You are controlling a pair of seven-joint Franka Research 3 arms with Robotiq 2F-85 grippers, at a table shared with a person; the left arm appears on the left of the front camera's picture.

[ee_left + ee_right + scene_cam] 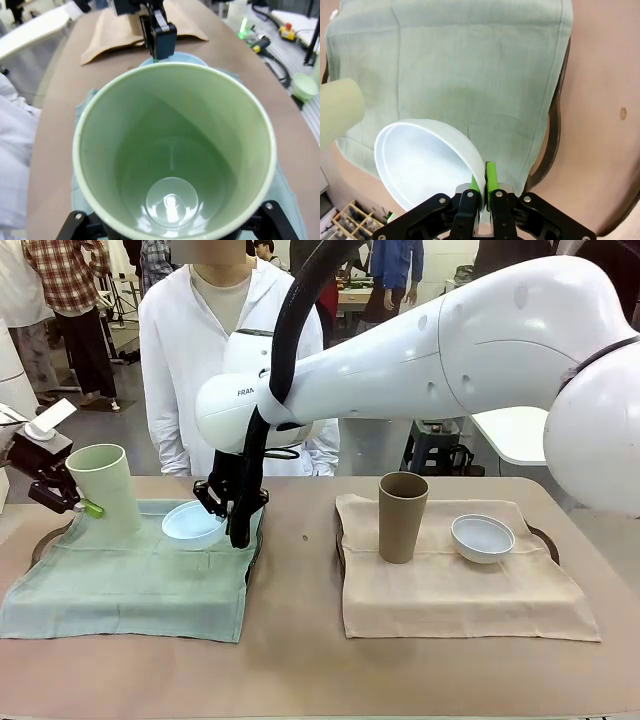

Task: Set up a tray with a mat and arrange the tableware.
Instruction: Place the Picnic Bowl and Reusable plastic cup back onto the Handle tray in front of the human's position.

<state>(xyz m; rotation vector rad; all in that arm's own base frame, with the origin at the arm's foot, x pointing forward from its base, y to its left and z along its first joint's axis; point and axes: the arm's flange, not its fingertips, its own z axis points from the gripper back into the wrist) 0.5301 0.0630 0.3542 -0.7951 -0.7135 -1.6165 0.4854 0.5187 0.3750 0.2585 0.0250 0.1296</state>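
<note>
While pinched on the light blue bowl's rim, right hand near green mat's edge.

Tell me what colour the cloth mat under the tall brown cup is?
Beige cloth mat, clearest in the front view.

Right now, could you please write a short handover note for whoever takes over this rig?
Left tool: closed around the pale green tumbler, tilted over the green mat.
Right tool: shut on the rim of the light blue bowl, over the same mat.
Done: brown tumbler and whitish bowl stand on the beige mat; both mats lie on their trays.
Left: set down and release the green tumbler and blue bowl.
</note>
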